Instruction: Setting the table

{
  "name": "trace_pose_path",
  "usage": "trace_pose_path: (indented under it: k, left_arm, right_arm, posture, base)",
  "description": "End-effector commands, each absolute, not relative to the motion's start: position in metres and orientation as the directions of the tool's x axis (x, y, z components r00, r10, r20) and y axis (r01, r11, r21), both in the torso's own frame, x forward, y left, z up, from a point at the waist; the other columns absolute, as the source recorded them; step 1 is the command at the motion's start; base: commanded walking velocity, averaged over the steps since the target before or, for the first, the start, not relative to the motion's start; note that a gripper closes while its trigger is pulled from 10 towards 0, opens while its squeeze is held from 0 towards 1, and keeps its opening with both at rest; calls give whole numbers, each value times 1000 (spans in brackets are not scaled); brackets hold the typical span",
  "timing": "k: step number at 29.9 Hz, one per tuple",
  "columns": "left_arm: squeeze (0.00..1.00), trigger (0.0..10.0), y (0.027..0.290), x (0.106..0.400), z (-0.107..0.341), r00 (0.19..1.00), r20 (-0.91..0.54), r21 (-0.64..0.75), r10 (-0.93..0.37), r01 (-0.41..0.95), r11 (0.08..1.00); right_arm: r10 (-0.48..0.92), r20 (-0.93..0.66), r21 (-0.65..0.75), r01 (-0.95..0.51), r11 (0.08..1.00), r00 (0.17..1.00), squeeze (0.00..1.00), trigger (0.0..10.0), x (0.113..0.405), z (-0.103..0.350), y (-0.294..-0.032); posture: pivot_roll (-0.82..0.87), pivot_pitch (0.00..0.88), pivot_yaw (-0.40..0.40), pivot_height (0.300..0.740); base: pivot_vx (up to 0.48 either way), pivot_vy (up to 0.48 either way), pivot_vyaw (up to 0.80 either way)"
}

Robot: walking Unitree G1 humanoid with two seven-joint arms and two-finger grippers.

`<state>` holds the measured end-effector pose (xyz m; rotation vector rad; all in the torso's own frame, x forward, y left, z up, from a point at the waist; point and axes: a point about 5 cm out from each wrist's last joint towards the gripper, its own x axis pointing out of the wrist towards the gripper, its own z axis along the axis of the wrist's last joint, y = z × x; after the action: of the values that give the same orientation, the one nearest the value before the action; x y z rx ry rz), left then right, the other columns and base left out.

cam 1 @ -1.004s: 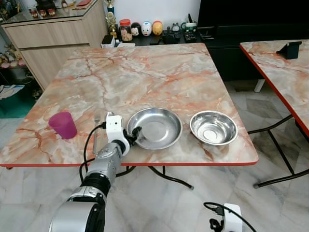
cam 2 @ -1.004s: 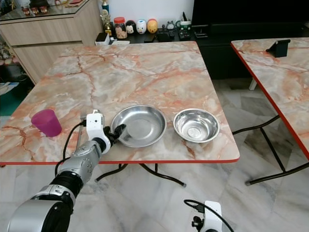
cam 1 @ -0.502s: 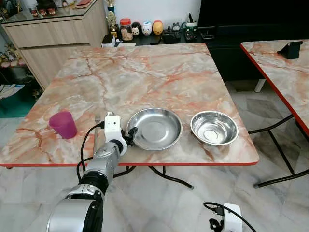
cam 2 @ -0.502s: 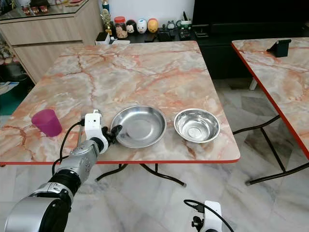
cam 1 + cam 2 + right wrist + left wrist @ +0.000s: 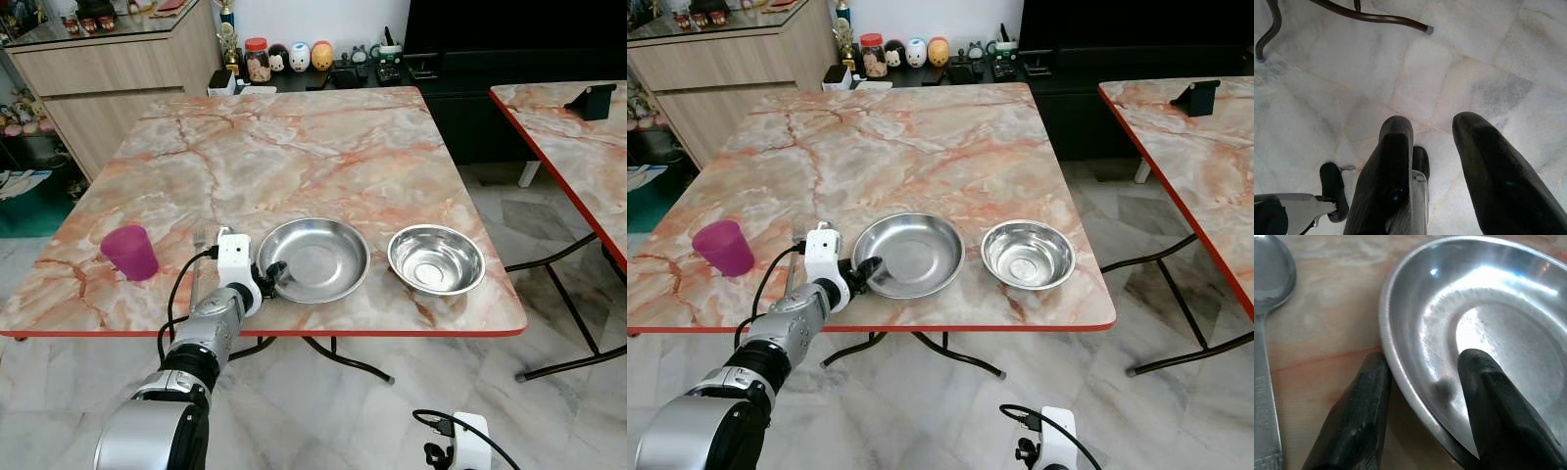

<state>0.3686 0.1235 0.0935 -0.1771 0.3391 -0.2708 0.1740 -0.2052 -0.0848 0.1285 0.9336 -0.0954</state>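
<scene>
While the head views place the left gripper [image 5: 271,273] at the near-left rim of the steel plate [image 5: 318,257], we rely on the left wrist view for the detail: one black finger [image 5: 1359,416] sits on the marble outside the rim and the other lies inside the dish, so the fingers straddle the plate's edge. We cannot tell from that view whether they press on the metal or merely bracket it.

We take the plate as our reference. It lies on the marble table [image 5: 274,147] close to the near red edge. Just beside it, on the robot's right, stands a steel bowl [image 5: 435,258], apart from it. To the plate's left, past the gripper's white wrist housing, cutlery [image 5: 195,262] lies lengthwise; the head views give a fork and only the tip of a spoon, whereas the wrist view shows a spoon [image 5: 1266,333] bowl near the plate's rim, not touching. Further left of the plate stands a purple cup [image 5: 129,252], upright.

The right gripper [image 5: 1432,147] hangs low beneath the table's near edge, its fingers apart over the pale floor tiles [image 5: 1327,63], holding nothing.
</scene>
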Motion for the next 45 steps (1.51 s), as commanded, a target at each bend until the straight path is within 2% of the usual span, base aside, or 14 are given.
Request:
trace_pose_path:
  k: [1,2,3,4,18,29,33,36,37,38,39,45]
  left_arm:
    - [0,10000,125,368,91,890,-344,-183,-299,249,951]
    - [0,9804,125,369,91,889,-344,-182,-301,252,951]
    - [0,1647,125,369,92,887,-347,-181,-303,254,950]
    - [0,0,126,369,91,886,-352,-175,-301,253,951]
    - [0,0,129,368,91,886,-358,-172,-296,249,953]
    - [0,0,132,368,93,886,-357,-117,-295,271,955]
    - [0,0,135,367,97,916,-281,-209,-287,233,950]
    - [0,0,139,366,100,934,-233,-221,-271,220,950]
    - [0,4078,140,365,101,939,-208,-253,-272,217,943]
    - [0,4078,140,365,101,939,-208,-253,-272,217,943]
    - [0,10000,143,363,103,950,-168,-336,-262,195,922]
    - [0,10000,151,352,98,962,-121,-481,-243,158,863]
  right_arm:
    - [-18,-807,82,141,987,591,0,10000,175,-85,-203]
    - [-17,-807,82,140,987,590,0,10000,175,-85,-203]
    - [-17,-807,82,140,987,590,0,10000,175,-85,-202]
    - [-16,-807,83,140,987,590,0,10000,175,-85,-202]
    - [-11,-809,85,136,987,588,0,10000,175,-85,-202]
    - [-9,-810,82,129,988,586,0,10000,174,-85,-203]
    - [-11,-810,82,132,988,586,0,10000,174,-85,-203]
    - [-11,-810,82,133,988,586,0,10000,174,-85,-203]
    - [-12,-810,82,134,988,586,0,10000,174,-85,-203]
    - [-12,-810,82,134,988,586,0,10000,174,-85,-203]
    - [-12,-811,82,133,988,585,0,10000,173,-85,-203]
    - [-11,-812,80,130,988,584,0,10000,173,-85,-204]
  posture:
    - [-70,0,60,740]
    - [-70,0,60,740]
    - [-68,0,61,740]
    - [-67,0,61,740]
    - [-63,0,58,740]
    - [-59,0,53,740]
    - [-67,0,53,740]
    - [-67,0,54,740]
    - [-67,0,53,740]
    - [-67,0,53,740]
    - [-67,0,52,740]
    - [-70,0,47,740]
  base:
    - [0,0,0]
    - [0,0,0]
    - [0,0,0]
    - [0,0,0]
    - [0,0,0]
    - [0,0,0]
    - [0,0,0]
    - [0,0,0]
    - [0,0,0]
    - [0,0,0]
    - [0,0,0]
    - [0,0,0]
